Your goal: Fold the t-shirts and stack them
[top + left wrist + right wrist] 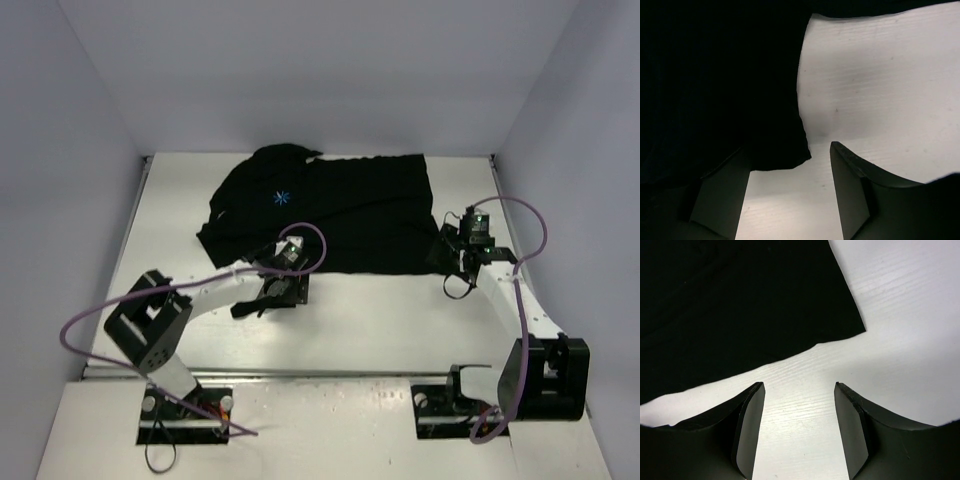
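Note:
A black t-shirt (340,215) with a small light-blue star logo (280,196) lies spread on the white table (400,310), collar end at the left and bunched. My left gripper (272,292) is open at the shirt's near left edge; in the left wrist view (790,172) a corner of black cloth (720,90) hangs over its left finger. My right gripper (458,258) is open at the shirt's near right corner; in the right wrist view (797,395) its jaws are empty above bare table, just short of the cloth's hem (740,305).
Grey walls close the table on the left, back and right. Purple cables (300,245) loop from both arms. The arm bases (180,405) stand at the near edge.

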Motion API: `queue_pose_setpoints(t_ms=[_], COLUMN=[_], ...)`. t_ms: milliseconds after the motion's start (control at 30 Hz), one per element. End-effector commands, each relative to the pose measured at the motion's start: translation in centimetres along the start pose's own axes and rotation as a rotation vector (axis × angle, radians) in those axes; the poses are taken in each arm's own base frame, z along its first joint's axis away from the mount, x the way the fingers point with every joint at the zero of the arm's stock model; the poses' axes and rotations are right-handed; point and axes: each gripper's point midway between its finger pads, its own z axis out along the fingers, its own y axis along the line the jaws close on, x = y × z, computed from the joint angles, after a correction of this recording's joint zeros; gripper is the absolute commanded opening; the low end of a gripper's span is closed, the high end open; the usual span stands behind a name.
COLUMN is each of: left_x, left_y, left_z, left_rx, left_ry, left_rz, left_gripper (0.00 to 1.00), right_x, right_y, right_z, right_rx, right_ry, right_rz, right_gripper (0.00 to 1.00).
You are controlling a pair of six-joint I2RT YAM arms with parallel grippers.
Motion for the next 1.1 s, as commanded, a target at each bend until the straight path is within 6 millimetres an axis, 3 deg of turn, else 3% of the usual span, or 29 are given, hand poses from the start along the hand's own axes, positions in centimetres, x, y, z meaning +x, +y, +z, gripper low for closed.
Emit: queue_pose_setpoints(t_ms=[0,200,267,400,467,500,633,767,867,1000,1067], left_x=[-2.5,1.2,3.1,5.7,6.1,6.2,2.4,-0.1,1.3,6.2,7.7], left_y=[-2.4,-4.2,-5.9,-9.6,-10.4,-10.2,-9.0,-6.2,-4.2,-1.3,-0.5], left_z=[0.3,1.3,1.5,-0.3,-1.8,-2.5,-7.1,-11.4,-11.7,-9.5,-8.9], left_rx=[0.059,0.089,0.123,0.195,0.221,0.212,0.181,0.105,0.1,0.044,0.025], left_ry=[-0.066,0.008,0.044,0.077,0.092,0.096,-0.046,-0.14,-0.116,-0.005,0.03], left_rz=[-0.016,-0.038,-0.038,-0.036,-0.051,-0.049,-0.056,-0.064,-0.17,-0.292,-0.342], left_gripper=[0.59,0.59,0.59,0.59,0.59,0.59,0.64,0.66,0.66,0.59,0.55], right_x=[-0.6,-0.8,-1.2,-1.8,-2.0,-2.2,-2.3,-2.4,-2.6,-2.9,-2.9], right_y=[0.6,0.4,0.5,0.6,0.7,0.7,0.4,-0.2,-0.8,-1.0,-1.1], right_z=[-0.9,-1.3,-1.4,-1.5,-1.7,-1.8,-1.9,-1.7,-1.7,-1.8,-1.8], right_rx=[-0.033,-0.022,-0.021,-0.019,-0.019,-0.018,-0.002,0.032,0.068,0.085,0.089], right_ry=[-0.041,-0.056,-0.064,-0.076,-0.082,-0.087,-0.091,-0.093,-0.105,-0.114,-0.114], right_rz=[-0.001,-0.004,-0.002,-0.004,-0.005,-0.005,-0.013,-0.009,0.001,0.005,0.004], right_gripper=[0.56,0.56,0.56,0.56,0.56,0.56,0.56,0.56,0.56,0.56,0.56])
